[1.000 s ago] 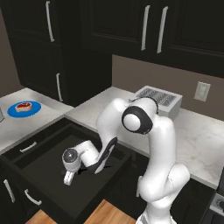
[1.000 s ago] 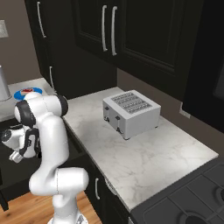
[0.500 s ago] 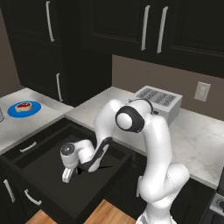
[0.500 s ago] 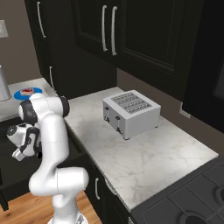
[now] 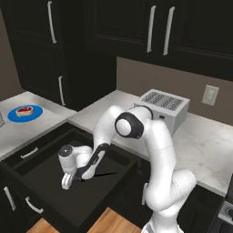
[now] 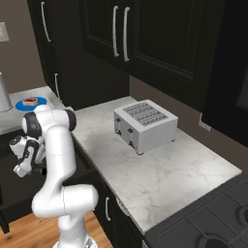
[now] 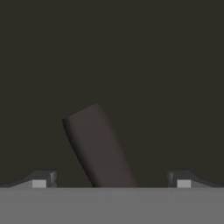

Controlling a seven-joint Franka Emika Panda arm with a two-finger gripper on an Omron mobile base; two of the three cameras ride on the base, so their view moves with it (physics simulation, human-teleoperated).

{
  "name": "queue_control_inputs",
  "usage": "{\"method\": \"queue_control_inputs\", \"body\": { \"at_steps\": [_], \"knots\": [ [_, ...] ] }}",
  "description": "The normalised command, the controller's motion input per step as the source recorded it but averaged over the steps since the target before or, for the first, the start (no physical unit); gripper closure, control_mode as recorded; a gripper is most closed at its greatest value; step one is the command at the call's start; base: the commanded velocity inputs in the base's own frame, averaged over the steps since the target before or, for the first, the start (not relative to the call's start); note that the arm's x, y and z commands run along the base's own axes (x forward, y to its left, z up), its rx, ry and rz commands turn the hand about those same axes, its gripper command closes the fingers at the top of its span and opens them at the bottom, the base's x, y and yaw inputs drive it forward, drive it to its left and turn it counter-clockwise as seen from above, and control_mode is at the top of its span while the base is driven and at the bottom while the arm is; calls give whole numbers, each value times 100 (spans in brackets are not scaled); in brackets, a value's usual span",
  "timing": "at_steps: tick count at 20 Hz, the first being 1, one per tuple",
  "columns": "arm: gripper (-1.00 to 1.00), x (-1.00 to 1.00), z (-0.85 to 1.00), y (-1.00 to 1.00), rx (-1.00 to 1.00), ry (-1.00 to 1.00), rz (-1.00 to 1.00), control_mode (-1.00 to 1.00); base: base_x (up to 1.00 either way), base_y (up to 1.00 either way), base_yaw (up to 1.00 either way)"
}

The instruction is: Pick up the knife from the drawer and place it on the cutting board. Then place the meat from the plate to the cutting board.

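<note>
The wide black drawer (image 5: 43, 170) stands pulled open below the counter. My gripper (image 5: 67, 180) reaches down into it, also visible at the left edge (image 6: 22, 167). In the hand view the rounded end of the knife's dark handle (image 7: 98, 146) lies on the drawer floor between my fingertips (image 7: 41, 179), which stand far apart and clear of it. A thin dark sliver (image 5: 107, 174) beside the hand looks like the blade. The meat (image 5: 25, 110) rests on the blue plate (image 5: 28, 113) on the left counter. The cutting board is out of view.
A silver toaster (image 5: 164, 107) sits on the marble counter (image 5: 205, 145) behind the arm. A metal canister (image 6: 4, 92) stands next to the plate (image 6: 30, 103). Smaller drawers with silver handles (image 5: 29, 153) flank the open drawer. Black upper cabinets hang above.
The hand has edged slightly left and up in the left base view. The fingers have stayed open, and the plate and meat have not moved.
</note>
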Motion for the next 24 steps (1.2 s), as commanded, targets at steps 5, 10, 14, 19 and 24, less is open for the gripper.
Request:
{"method": "queue_control_inputs", "body": {
  "at_steps": [5,10,14,19,24],
  "knots": [
    [-100,0,-5,9,-5,1,0,-100,0,0,0],
    [-100,0,0,0,0,0,0,-100,0,0,0],
    [-100,0,-15,0,0,0,0,-100,0,0,0],
    [-100,0,-14,0,0,0,0,-100,0,0,0],
    [-100,0,-12,0,0,0,0,-100,0,0,0]
  ]
}}
